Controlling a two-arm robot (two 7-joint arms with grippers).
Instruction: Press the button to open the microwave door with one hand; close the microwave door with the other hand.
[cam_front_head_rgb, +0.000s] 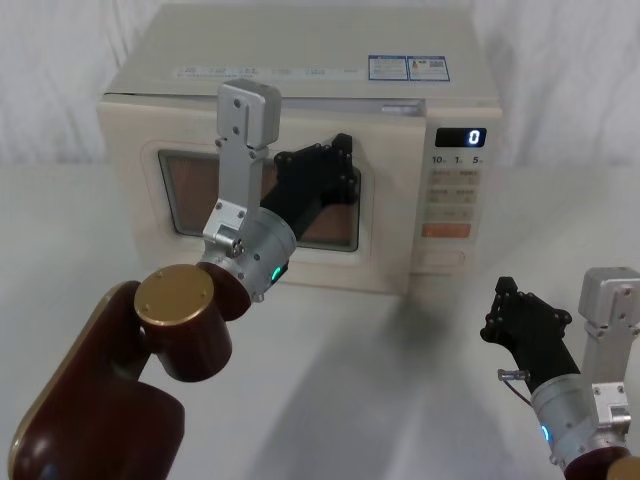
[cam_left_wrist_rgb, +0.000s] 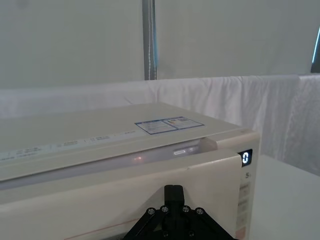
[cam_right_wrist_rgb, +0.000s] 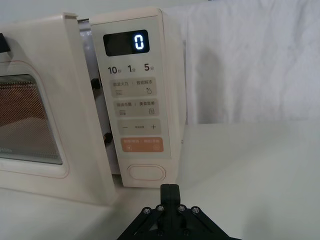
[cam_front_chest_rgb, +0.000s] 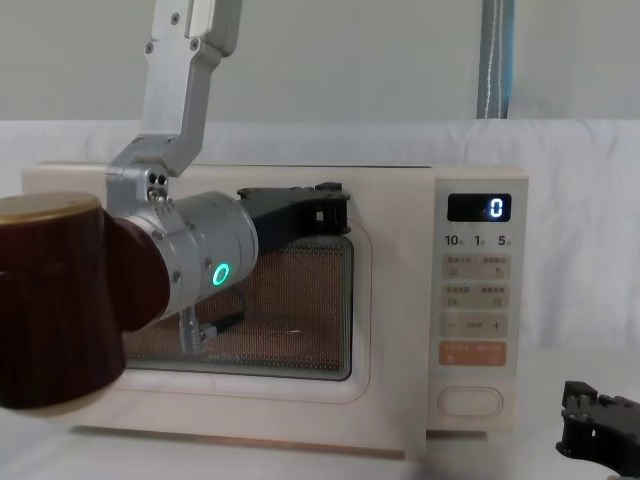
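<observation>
The cream microwave (cam_front_head_rgb: 300, 60) stands at the back of the table, its display (cam_front_head_rgb: 461, 137) reading "0". The microwave door (cam_front_head_rgb: 385, 230) is slightly ajar: in the right wrist view a gap with latch hooks shows between the door (cam_right_wrist_rgb: 55, 55) and the control panel. My left gripper (cam_front_head_rgb: 343, 152) is shut, fingertips against the door's upper right, above the window corner (cam_front_chest_rgb: 335, 205). My right gripper (cam_front_head_rgb: 503, 292) is shut and hangs low on the right, well in front of the panel and off it. The wide cream button (cam_right_wrist_rgb: 146, 172) sits at the panel's bottom, untouched.
An orange key (cam_right_wrist_rgb: 143, 145) and small beige keys sit above the button. A white cloth-covered table (cam_front_head_rgb: 400, 380) spreads in front of the microwave. White drapes and a metal pole (cam_left_wrist_rgb: 150, 40) stand behind it. My left arm's brown elbow (cam_front_head_rgb: 180, 320) is at the lower left.
</observation>
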